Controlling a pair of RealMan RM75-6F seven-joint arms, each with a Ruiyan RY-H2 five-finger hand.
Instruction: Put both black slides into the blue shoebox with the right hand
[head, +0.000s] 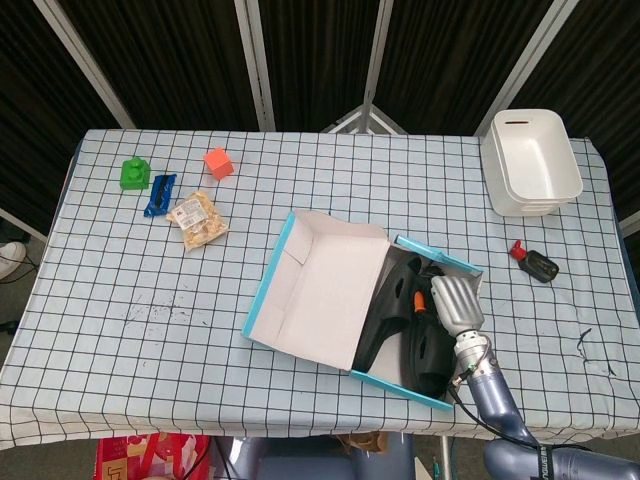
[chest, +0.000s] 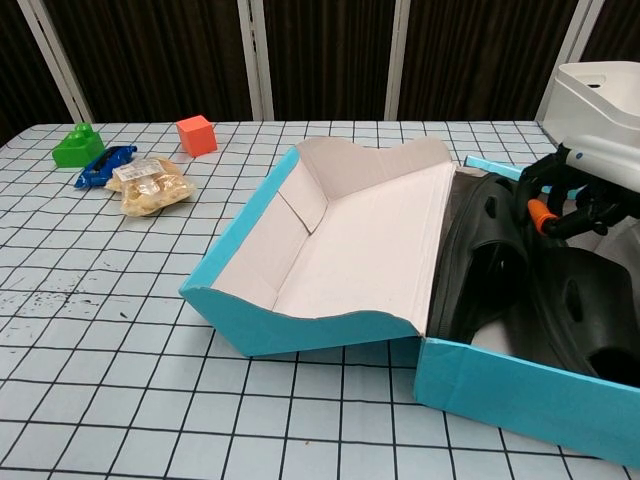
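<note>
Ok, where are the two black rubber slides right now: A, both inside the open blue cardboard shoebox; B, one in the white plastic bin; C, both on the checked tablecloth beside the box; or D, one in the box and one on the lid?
A: both black rubber slides sit inside the blue cardboard shoebox, under the right hand.

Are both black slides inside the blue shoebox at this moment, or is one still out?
Both inside. The two black slides lie within the blue shoebox walls beside its open lid; the right robot hand is over them.
</note>
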